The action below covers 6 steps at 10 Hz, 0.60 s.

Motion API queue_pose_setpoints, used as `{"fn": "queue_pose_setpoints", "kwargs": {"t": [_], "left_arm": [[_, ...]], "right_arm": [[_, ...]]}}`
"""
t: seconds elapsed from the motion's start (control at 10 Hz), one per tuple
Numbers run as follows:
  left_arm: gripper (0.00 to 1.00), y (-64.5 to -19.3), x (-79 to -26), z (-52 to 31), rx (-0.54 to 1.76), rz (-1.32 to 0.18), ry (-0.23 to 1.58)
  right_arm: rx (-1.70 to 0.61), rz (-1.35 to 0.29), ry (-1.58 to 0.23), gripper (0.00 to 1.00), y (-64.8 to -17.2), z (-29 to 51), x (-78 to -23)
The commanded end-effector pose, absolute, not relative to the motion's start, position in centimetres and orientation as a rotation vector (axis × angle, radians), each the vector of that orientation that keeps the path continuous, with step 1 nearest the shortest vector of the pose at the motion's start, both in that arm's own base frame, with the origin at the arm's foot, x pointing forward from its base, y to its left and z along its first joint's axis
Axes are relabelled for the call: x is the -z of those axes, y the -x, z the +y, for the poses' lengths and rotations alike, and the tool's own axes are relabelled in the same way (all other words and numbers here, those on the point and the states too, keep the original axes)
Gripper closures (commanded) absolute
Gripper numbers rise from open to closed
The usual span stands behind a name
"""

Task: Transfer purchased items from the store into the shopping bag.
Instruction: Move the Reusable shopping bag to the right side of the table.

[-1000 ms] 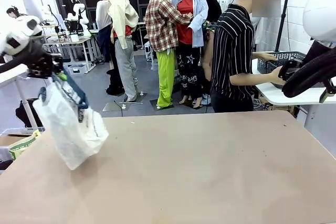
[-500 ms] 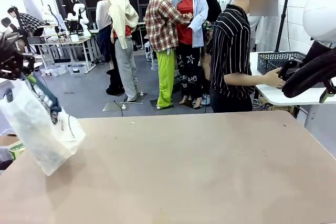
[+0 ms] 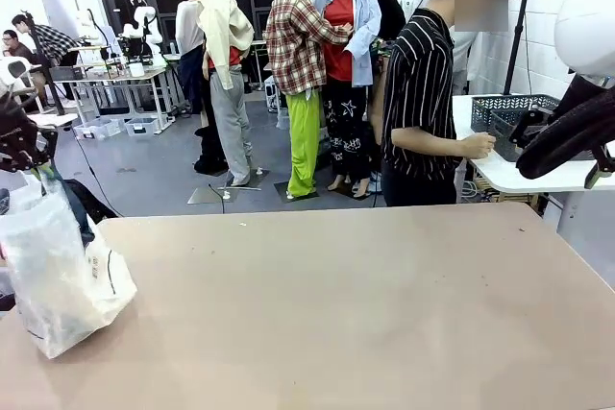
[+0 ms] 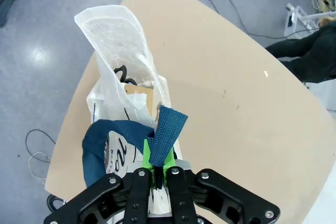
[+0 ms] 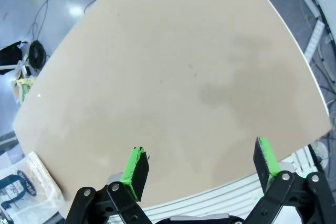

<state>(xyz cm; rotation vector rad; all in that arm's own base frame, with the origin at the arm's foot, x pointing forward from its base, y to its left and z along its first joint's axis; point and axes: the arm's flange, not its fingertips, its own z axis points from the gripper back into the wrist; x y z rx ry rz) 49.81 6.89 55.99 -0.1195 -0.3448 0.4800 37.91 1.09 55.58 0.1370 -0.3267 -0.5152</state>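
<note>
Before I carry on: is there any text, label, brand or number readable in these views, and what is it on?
Nothing reads clearly.
Shopping bag: dark print on its side in the front view, too blurred to read.
Same bag in the left wrist view: large dark strokes near the blue handle, partly hidden and crumpled, not legible.
Same bag in the right wrist view: a blue oval mark, too small to read.
Table: no print.
</note>
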Motion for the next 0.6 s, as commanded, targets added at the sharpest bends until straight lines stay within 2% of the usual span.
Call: {"fn": "queue_pose_setpoints", "kwargs": {"t": [0.0,0.2,0.3,0.5], "left_arm": [[0.51,-50.7,-56.7,6.9,-0.472,-0.343,0.117],[0.11,-50.4,-57.4,6.0,-0.449,-0.402,0.155],[0.00,-49.7,-58.4,4.3,-0.400,-0.477,0.183],[0.00,-48.3,-60.5,-1.1,-0.268,-0.630,0.227]], "right_arm": [[0.504,-0.330,-0.133,0.00,-38.0,1.1,-55.6],[0.504,-0.330,-0.133,0.00,-38.0,1.1,-55.6],[0.504,-0.330,-0.133,0.00,-38.0,1.1,-55.6],[0.504,-0.330,-0.133,0.00,-38.0,1.1,-55.6]]}}
